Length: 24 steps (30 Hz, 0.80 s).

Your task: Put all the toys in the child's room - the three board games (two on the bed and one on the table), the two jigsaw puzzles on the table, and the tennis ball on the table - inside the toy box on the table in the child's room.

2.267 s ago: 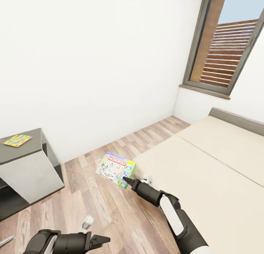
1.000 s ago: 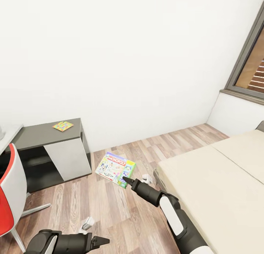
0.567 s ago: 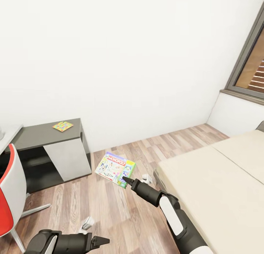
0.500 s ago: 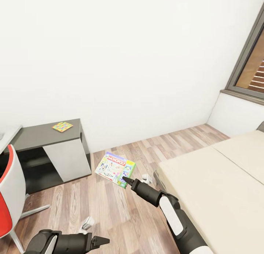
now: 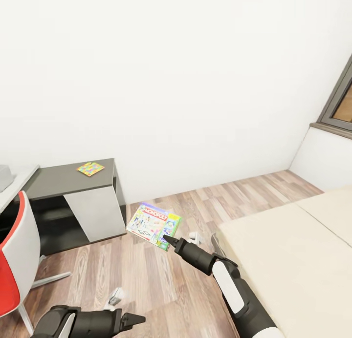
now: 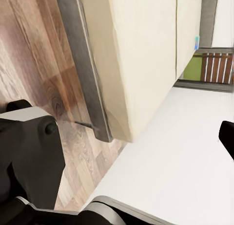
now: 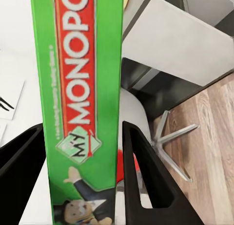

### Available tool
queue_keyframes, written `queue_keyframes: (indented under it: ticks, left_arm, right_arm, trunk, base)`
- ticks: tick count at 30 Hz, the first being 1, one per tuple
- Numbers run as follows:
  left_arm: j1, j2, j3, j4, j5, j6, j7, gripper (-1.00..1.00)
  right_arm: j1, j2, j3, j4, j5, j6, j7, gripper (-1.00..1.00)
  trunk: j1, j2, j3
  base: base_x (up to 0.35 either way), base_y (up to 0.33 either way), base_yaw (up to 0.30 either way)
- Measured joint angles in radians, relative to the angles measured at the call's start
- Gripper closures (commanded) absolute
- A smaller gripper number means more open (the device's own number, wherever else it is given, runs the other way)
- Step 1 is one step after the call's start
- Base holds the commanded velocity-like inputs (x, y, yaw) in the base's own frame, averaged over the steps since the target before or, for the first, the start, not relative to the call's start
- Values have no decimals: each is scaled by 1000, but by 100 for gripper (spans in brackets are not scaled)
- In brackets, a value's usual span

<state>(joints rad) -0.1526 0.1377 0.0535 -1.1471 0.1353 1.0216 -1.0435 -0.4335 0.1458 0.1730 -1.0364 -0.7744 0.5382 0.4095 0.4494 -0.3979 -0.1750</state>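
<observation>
Nearest the head camera, the left gripper [image 5: 133, 319] is hanging low over the wood floor [image 5: 146, 284], its fingertips spread wide apart.

A little farther out, the right gripper [image 5: 168, 240] is reaching forward and pinching the near edge of the Monopoly box [image 5: 154, 224], holding it up above the floor. In the right wrist view the two black fingers [image 7: 144, 176] are sitting on either side of the box's green edge [image 7: 80, 103], where white letters on a red band are reading "MONOPO", with a small "MY" badge and the top-hatted mascot below. On the lid in the head view, "MONOPOLY" is showing in a red banner over a bright cartoon scene.

To the right, the bed [image 5: 293, 260] with its cream mattress is lying beside the arm.

Farther left, a red and white chair [image 5: 14, 260] is standing by a dark grey table [image 5: 63, 179], and a multicoloured jigsaw puzzle [image 5: 90, 169] is lying flat on the tabletop near its far edge.

Beyond, the white wall [image 5: 171, 84] is rising, with a window frame [image 5: 337, 108] at the far right.
</observation>
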Motion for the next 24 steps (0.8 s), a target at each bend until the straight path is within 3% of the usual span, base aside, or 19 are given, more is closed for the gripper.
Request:
queue_keyframes:
  ticks: [8,24]
  left_arm:
    - [0,-1,2,0,4,4,-3,-100]
    - [0,-4,-5,0,0,2,-1,-100]
  right_arm:
    - [0,0,0,0,0,0,0,100]
    - [0,0,1,0,1,0,1,100]
  trunk:
    - [0,0,0]
    - [0,0,0]
  base:
    - [1,-1,224]
    - [0,0,22]
